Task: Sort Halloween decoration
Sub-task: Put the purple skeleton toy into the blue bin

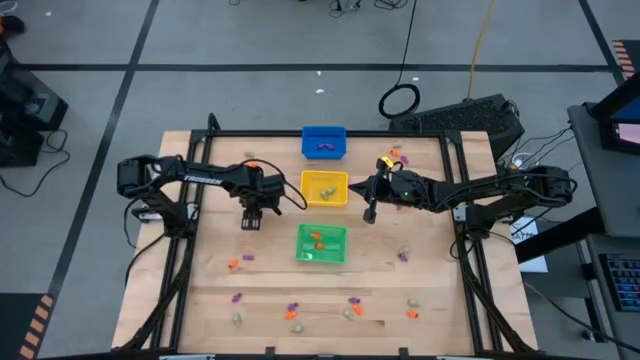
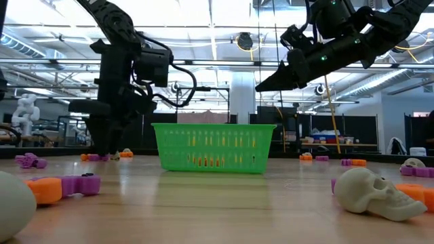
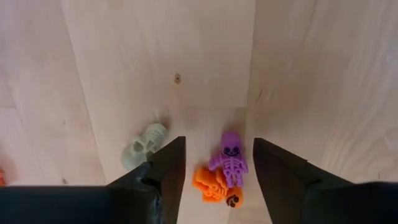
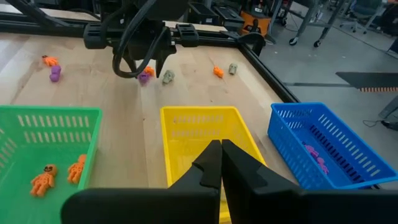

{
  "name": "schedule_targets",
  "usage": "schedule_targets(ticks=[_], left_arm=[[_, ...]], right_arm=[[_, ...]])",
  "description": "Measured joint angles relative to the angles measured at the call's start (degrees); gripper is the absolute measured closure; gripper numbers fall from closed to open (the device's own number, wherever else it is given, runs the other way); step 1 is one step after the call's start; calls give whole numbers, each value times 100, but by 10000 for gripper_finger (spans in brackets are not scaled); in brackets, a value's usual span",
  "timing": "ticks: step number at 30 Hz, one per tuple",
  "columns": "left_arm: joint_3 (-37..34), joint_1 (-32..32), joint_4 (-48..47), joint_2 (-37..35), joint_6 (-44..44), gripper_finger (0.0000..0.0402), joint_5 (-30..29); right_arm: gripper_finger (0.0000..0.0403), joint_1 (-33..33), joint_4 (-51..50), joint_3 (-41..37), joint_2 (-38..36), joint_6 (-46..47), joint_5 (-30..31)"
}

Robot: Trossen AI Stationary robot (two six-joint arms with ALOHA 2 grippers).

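Observation:
My left gripper (image 1: 250, 221) points straight down over the table's left half, open. In the left wrist view a purple skeleton trinket (image 3: 231, 158) and an orange trinket (image 3: 214, 183) lie flat on the wood between its two fingers (image 3: 217, 143). A pale skull (image 3: 144, 145) lies just outside one finger. My right gripper (image 1: 369, 213) hangs shut and holding nothing, in the air by the yellow bin's (image 4: 202, 134) right side. More Halloween decoration lies scattered toward the near edge (image 1: 350, 306).
Three square bins stand in a row down the table's middle: blue (image 1: 324, 142) farthest, with purple pieces inside, yellow (image 1: 324, 188), then green (image 1: 322, 244) with orange figures. Loose trinkets lie at the far right (image 1: 393, 158) and near left (image 1: 237, 262). A black frame edges the table.

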Motion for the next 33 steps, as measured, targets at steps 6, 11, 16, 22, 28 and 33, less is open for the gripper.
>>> schedule_targets(ticks=[6, 11, 16, 22, 28, 33], left_arm=[[0, 0, -4, 3, 6, 256, 45], [0, 0, 10, 218, -22, 272, 54], [26, -2, 75, 500, -167, 274, 94], [22, -3, 86, 529, -291, 301, 87], [31, 0, 63, 535, -286, 386, 49], [314, -33, -220, 582, -393, 390, 42]], right_arm=[[403, 0, -8, 0, 0, 13, 0], [403, 0, -8, 0, 0, 18, 0], [403, 0, -8, 0, 0, 16, 0], [403, 0, -13, 0, 0, -6, 0], [403, -2, -35, 0, 0, -165, 240], [403, -2, -229, 0, 0, -132, 282]])
